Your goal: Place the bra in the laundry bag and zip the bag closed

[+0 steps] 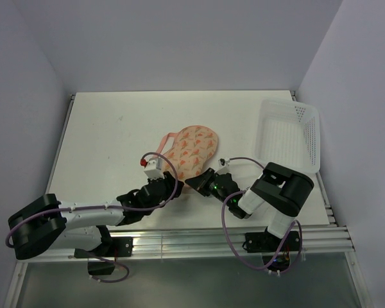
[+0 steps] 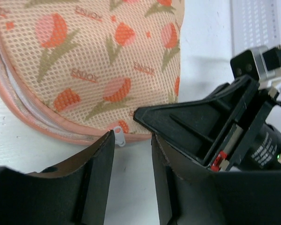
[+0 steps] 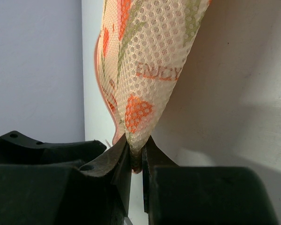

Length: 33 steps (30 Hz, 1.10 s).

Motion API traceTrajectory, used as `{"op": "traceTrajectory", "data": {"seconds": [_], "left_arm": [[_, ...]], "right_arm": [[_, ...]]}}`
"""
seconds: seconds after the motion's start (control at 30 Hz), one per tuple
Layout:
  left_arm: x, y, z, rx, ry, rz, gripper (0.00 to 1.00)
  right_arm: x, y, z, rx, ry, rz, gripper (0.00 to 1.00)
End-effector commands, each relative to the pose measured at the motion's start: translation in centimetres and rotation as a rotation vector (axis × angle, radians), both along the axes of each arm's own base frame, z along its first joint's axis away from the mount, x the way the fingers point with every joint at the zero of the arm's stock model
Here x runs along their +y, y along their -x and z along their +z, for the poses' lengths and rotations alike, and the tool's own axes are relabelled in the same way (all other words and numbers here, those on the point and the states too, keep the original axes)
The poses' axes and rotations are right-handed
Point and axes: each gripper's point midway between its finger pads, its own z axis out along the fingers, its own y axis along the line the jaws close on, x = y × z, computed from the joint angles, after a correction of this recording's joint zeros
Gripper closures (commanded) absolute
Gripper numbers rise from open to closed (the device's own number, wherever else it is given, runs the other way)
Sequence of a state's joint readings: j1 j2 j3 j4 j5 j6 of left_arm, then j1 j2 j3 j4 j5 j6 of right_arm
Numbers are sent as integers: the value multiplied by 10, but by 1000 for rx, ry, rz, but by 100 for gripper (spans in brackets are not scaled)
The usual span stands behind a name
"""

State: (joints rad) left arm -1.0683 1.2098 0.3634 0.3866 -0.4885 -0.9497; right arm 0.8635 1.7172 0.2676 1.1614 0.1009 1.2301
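Observation:
The laundry bag (image 1: 191, 151) lies on the white table, a peach mesh pouch with orange flower print and pink trim. The bra is not visible in any view. My right gripper (image 1: 196, 183) is shut on the bag's near edge, pinching the mesh and trim between its jaws (image 3: 136, 146). My left gripper (image 1: 172, 187) is open just beside it at the bag's near rim. In the left wrist view its jaws (image 2: 133, 139) stand apart over bare table, with the small white zipper pull (image 2: 119, 138) at the left fingertip. The bag (image 2: 89, 61) fills that view's upper left.
A white perforated basket (image 1: 289, 135) stands at the right back of the table, also at the top right of the left wrist view (image 2: 257, 18). The right gripper's black body (image 2: 201, 126) sits close to the left jaws. Walls enclose the table.

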Motion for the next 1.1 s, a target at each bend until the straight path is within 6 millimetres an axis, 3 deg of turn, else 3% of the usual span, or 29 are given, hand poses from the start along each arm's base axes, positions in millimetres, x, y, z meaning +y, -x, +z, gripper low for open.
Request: {"op": "traceTrajectory", "data": {"seconds": [0.0, 0.43, 0.73, 0.93, 1.07], "left_arm": [[5, -11, 7, 5, -4, 95, 57], [-4, -20, -8, -3, -94, 85, 60], [-3, -20, -8, -10, -109, 79, 100], [5, -15, -8, -7, -101, 86, 100], [21, -13, -10, -21, -134, 104, 100]], "right_arm": [[2, -7, 16, -61, -20, -3, 96], [2, -7, 16, -63, -20, 5, 96], [1, -6, 14, -60, -22, 3, 96], [-4, -9, 14, -56, -24, -14, 96], [-19, -16, 16, -62, -47, -33, 98]]}}
